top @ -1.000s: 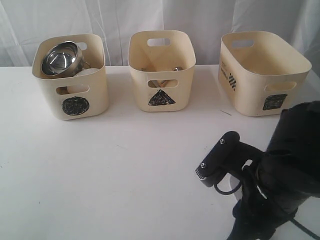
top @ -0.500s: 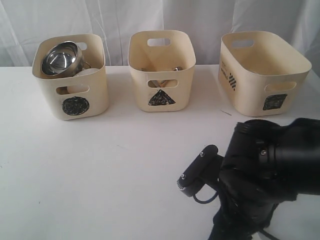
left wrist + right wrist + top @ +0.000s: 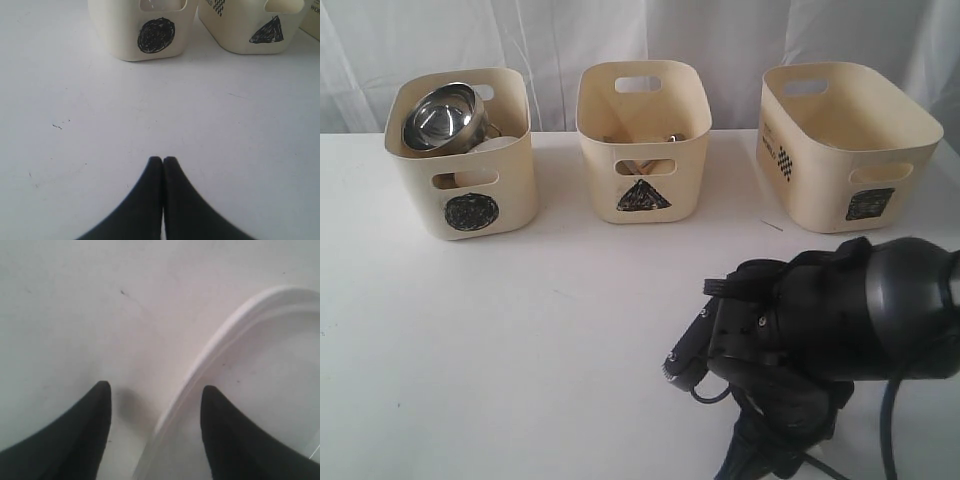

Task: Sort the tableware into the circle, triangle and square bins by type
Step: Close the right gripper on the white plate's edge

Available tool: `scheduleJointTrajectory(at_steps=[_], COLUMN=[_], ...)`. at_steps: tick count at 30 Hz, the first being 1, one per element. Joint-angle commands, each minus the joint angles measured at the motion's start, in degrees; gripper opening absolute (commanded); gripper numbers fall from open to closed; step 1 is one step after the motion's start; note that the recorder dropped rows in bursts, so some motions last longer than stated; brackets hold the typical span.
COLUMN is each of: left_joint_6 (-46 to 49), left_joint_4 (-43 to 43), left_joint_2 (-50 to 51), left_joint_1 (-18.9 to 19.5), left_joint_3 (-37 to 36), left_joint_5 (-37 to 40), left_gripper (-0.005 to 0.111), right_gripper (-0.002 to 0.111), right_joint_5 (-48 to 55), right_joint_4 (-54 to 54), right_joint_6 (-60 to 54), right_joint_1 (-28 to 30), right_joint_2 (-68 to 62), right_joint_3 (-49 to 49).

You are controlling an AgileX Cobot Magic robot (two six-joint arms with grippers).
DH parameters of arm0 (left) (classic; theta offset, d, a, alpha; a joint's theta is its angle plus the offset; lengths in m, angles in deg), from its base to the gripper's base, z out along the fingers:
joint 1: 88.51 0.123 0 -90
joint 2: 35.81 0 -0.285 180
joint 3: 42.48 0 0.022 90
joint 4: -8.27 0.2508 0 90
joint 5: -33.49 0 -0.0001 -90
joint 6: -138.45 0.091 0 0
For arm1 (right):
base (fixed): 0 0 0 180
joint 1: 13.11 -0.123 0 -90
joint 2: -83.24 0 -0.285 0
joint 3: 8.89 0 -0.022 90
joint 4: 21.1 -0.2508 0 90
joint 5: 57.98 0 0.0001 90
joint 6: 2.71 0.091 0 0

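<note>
Rim of the large white squarish plate (image 3: 225, 340) passes right between my right gripper's (image 3: 155, 386) spread-open jaws, so I reckon closing here should pinch its edge.

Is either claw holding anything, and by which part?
Nothing is held. The left claw is shut, empty; the right claw is open astride the rim of the white plate.

1. Exterior: we face the table (image 3: 520, 340) from the front, raised; circle bin (image 3: 512, 190), triangle bin (image 3: 692, 165) and square bin (image 3: 820, 195) all framed.
2. Left wrist: low, near-level; shares circle and triangle bins with exterior.
3. Right wrist: very close, looking down on plate (image 3: 220, 340) rim.
</note>
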Motion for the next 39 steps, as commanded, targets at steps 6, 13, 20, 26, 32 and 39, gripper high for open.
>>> scheduleJointTrajectory(at_steps=[6, 13, 20, 26, 32, 39], left_joint_6=[-0.1, -0.1, -0.1, -0.1, -0.1, -0.1], left_joint_4=[-0.2, -0.2, -0.2, -0.2, -0.2, -0.2], left_joint_2=[-0.3, -0.3, -0.3, -0.3, -0.3, -0.3], left_joint_1=[0.1, 0.1, 0.1, 0.1, 0.1, 0.1], left_joint_3=[-0.3, -0.3, -0.3, -0.3, -0.3, -0.3], left_joint_5=[-0.1, -0.1, -0.1, -0.1, -0.1, -0.1], left_gripper=[0.0, 0.0, 0.0, 0.0, 0.0, 0.0], right_gripper=[0.051, 0.051, 0.051, 0.051, 0.051, 0.049], right_joint_5=[-0.7, -0.7, 0.5, 2.1, 2.6, 1.8], right_joint_4=[5.6, 8.2, 10.0, 10.1, 10.0, 9.5], right_joint_6=[5.0, 7.0, 9.6, 9.6, 9.6, 9.9], right_joint_1=[-0.2, -0.2, -0.2, 0.4, 0.8, 0.8], right_joint_2=[-2.2, -2.2, -2.2, -2.9, -5.0, -6.5], right_joint_3=[0.5, 0.5, 0.5, 0.5, 0.5, 0.5])
